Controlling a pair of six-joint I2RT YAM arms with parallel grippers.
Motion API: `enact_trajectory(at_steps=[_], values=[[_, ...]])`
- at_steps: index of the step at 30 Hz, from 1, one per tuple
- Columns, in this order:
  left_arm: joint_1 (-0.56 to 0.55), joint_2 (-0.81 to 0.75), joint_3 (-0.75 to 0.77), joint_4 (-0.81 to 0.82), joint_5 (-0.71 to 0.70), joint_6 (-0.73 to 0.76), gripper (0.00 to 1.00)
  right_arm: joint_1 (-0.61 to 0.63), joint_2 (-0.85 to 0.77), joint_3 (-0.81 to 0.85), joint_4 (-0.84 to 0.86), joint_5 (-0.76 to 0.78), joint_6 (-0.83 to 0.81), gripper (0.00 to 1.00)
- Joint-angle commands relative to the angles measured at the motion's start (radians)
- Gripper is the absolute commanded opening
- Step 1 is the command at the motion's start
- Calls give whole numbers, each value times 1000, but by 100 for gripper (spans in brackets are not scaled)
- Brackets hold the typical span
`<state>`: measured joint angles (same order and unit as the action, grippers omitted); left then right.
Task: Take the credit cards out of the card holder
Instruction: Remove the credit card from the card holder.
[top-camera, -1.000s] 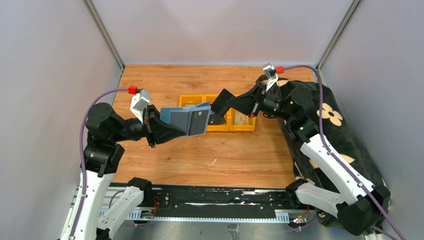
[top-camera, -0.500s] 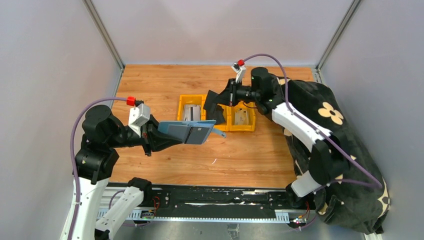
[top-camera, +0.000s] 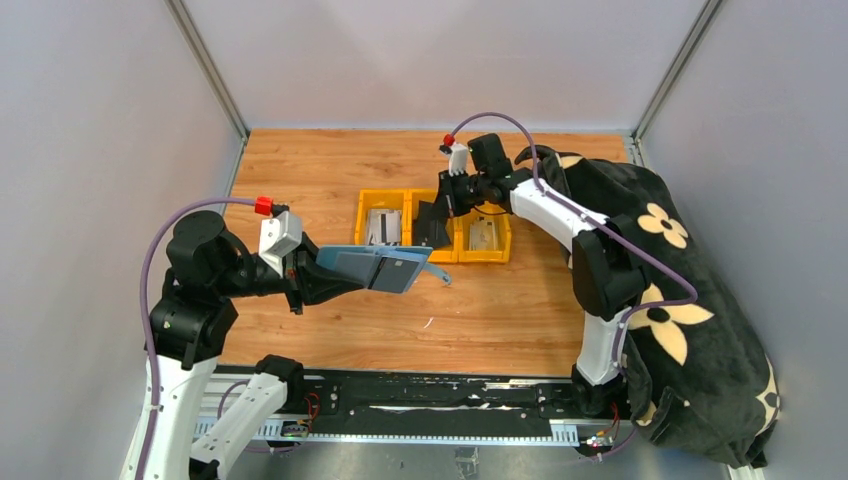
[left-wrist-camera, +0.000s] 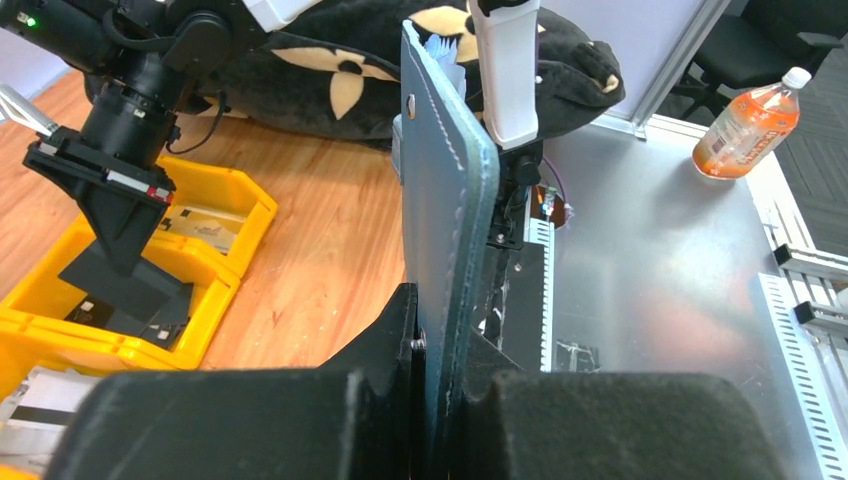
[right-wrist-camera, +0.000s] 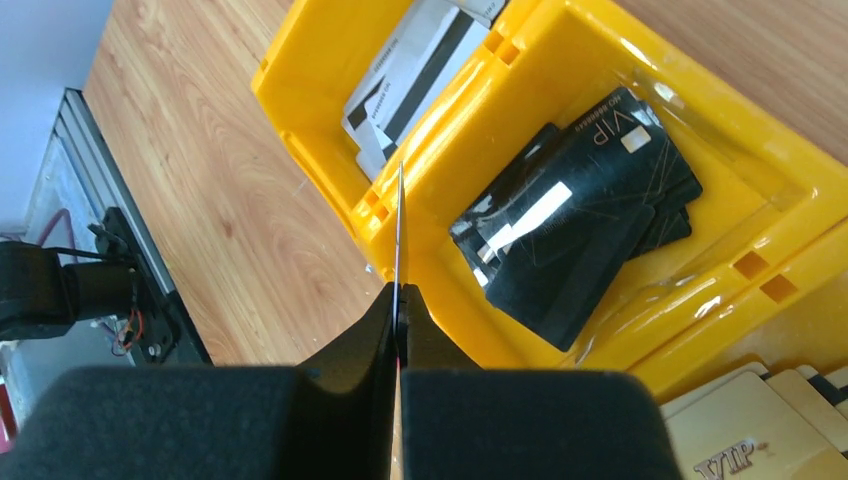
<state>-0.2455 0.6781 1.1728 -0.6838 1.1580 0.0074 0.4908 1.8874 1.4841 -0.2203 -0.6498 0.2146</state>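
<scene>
**Right arm.** The arm rises from its base, folds at the elbow and reaches left across the table (top-camera: 300, 160), with the wrist pitched down. The right gripper (right-wrist-camera: 398, 300) has its jaws pressed together on a thin dark card (right-wrist-camera: 399, 225). The card is seen edge-on from the wrist and hangs below the fingertips.

**Card position.** The dark card hangs over the middle one of three yellow bins (top-camera: 480, 258), close to the wall shared with the left-hand bin. Whether it touches the bin contents cannot be told. A stack of black VIP cards (right-wrist-camera: 575, 235) lies in the middle bin. Grey-white striped cards (right-wrist-camera: 415, 75) lie in the left-hand bin and gold cards (right-wrist-camera: 755, 445) in the right-hand one.

**Left arm.** The arm stands upright and the forearm points right, held above the table. The left gripper (top-camera: 345, 278) is clamped on the near edge of the slate-blue card holder (top-camera: 365, 262). The holder is lifted off the wood, steeply tilted, in front of the bins and well apart from the right gripper. A dark grey card face (top-camera: 398, 270) shows on its top side.
</scene>
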Motion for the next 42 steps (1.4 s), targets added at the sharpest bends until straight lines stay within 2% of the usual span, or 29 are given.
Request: enact_trajectory(at_steps=[1, 3, 4, 6, 8, 10, 14, 18, 22, 27, 31, 37, 42], values=[[-1, -10, 16, 4, 3, 19, 0, -16, 22, 43, -73, 19, -67, 0], [-1, -8, 18, 5, 5, 19, 0, -15, 44, 57, -80, 24, -63, 1], [-1, -8, 18, 4, 4, 19, 0, -16, 56, 65, -84, 28, -58, 5], [-1, -9, 16, 4, 3, 15, 0, -14, 74, 83, -87, 43, -48, 22], [-1, -9, 13, 4, 0, 8, 0, -13, 71, 97, -86, 73, -37, 32], [0, -12, 7, 19, -5, -1, 0, -12, 54, 101, -78, 91, -26, 39], [0, -42, -40, 160, -37, -151, 0, -10, -33, 86, -41, 140, 7, 47], [0, -56, -104, 345, -109, -341, 0, -8, -169, 0, 103, 103, 104, 56], [-1, -50, -147, 468, -224, -466, 0, -4, -331, -153, 379, -40, 281, 72], [0, -9, -110, 517, -380, -508, 0, 27, -525, -399, 728, -166, 449, 74], [0, 14, -137, 602, -406, -636, 0, 62, -634, -547, 1027, -207, 549, 76], [0, 24, -182, 715, -397, -753, 0, 132, -605, -575, 1304, -317, 675, 76], [0, 41, -175, 726, -389, -769, 0, 163, -557, -568, 1488, -279, 778, 77]])
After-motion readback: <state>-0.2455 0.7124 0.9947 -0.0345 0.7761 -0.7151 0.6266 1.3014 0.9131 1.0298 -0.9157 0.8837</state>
